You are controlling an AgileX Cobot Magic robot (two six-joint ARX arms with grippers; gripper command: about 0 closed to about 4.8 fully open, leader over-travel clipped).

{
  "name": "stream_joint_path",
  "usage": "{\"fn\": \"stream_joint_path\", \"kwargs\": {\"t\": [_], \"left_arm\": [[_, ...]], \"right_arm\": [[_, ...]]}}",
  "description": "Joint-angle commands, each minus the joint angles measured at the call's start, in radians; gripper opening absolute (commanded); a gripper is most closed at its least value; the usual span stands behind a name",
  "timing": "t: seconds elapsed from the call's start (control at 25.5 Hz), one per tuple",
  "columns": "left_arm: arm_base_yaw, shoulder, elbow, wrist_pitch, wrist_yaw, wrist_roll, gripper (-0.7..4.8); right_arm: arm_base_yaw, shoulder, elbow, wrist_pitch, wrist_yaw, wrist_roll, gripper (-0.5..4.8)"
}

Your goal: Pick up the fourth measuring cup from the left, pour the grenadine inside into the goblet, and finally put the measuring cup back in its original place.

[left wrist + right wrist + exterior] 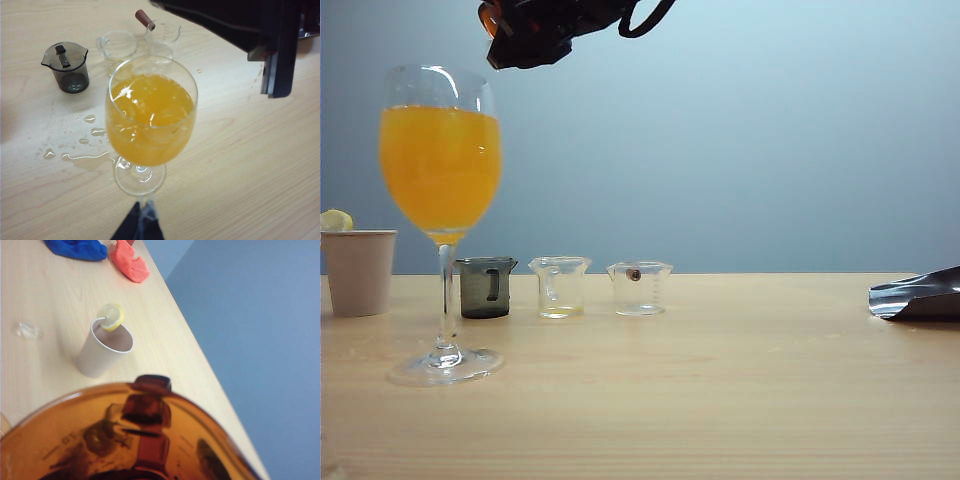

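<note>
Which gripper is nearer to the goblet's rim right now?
Right. The right gripper, holding the amber cup, hangs just above the goblet. The left gripper is also held high, off to the goblet's side.

Right hand (520, 40) above orange-filled goblet (441, 180)

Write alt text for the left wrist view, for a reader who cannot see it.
A goblet of orange drink stands on a wooden table with spilled drops beside it. Behind it sit a smoky grey cup and two clear cups. The right gripper's dark arm hangs overhead.
</note>
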Motion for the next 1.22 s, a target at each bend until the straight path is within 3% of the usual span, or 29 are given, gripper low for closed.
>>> {"fn": "stream_joint_path", "kwargs": {"t": [0.04,0.35,0.59,1.22], "left_arm": [[0.0,-0.002,0.005,0.006,0.004,-0.003,-0.05],[0.0,-0.001,0.004,0.006,0.005,-0.003,-0.06],[0.0,-0.001,0.005,0.03,0.001,-0.002,-0.06],[0.0,0.056,0.005,0.074,0.005,0.001,-0.05]], "right_arm": [[0.005,-0.008,0.01,0.022,0.014,-0.067,2.59],[0.013,0.013,0.01,0.047,0.084,-0.075,2.59],[0.024,0.022,0.01,0.053,0.079,-0.095,2.59],[0.044,0.054,0.01,0.082,0.124,-0.245,2.59]]}}
